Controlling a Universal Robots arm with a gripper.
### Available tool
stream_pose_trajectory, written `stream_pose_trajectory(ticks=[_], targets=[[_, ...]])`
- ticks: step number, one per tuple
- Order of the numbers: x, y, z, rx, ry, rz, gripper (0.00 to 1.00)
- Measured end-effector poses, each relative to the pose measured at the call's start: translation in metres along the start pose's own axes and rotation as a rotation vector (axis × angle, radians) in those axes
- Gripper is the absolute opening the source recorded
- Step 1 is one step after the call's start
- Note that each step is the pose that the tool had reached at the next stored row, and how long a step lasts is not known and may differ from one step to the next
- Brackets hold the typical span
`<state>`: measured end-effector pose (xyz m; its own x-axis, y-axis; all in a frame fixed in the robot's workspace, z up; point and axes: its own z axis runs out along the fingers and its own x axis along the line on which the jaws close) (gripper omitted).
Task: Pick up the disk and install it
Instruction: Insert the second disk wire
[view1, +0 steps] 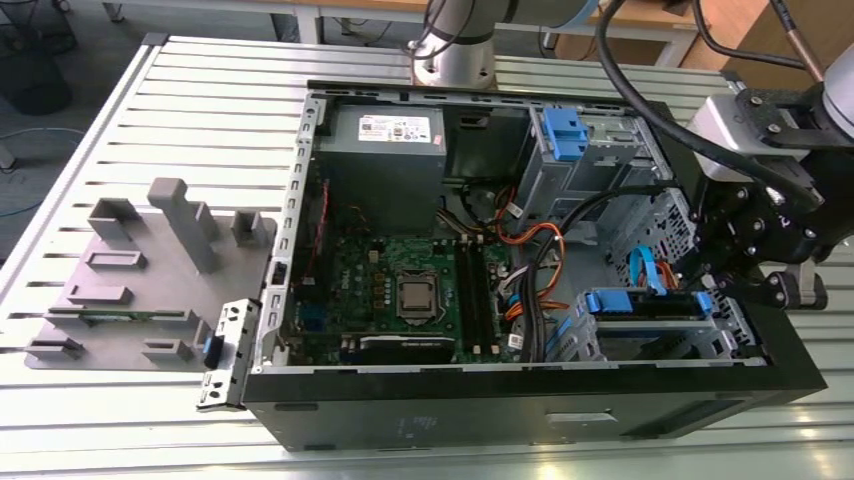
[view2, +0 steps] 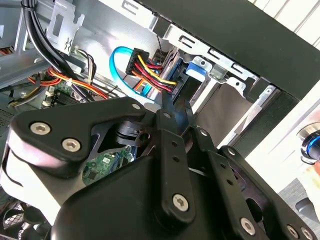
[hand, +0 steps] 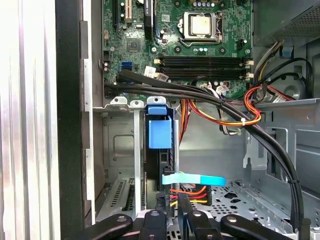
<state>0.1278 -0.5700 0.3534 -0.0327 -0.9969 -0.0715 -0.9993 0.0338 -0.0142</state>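
Inside the open computer case (view1: 534, 400) lying on the slatted table (view1: 174, 120), toward the table's front edge at the exterior view's right, the gripper (view1: 747, 250) reaches into the lower drive bay (view1: 654, 335). The disk (hand: 159, 150) stands on edge in that bay between thin metal walls, its blue plastic rail tab (hand: 160, 131) uppermost in the first wrist view; the same tab (view2: 195, 70) shows in the second wrist view. The jaws lie drawn close together, slim fingertips (view2: 172, 107) nearly meeting just short of the disk's connector end, where a light-blue data cable (hand: 192, 178) and a red-yellow-black power lead (view2: 152, 72) plug in; whether they pinch anything cannot be told. Judged from this pose, the disk appears largely seated, and the chief hazard is snagging: the fingertips sit just beside the cables, so any sideways drift could drag a plug loose or bend its connector, while the black cable bundle (hand: 240, 120) crossing above the bay could catch on the gripper's linkage. The first wrist view alone reveals the motherboard (hand: 190, 45) with its processor socket and the bay's alignment with the disk; the second wrist view alone exposes the plugged connectors; the exterior view alone shows the grey fixture block (view1: 147, 270) near the table's edge at its left, well apart from the case
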Motion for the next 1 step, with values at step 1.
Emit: stream_pose_trajectory(ticks=[1], targets=[[0.0,0.0,0.0,0.0,0.0,0.0,0.24]])
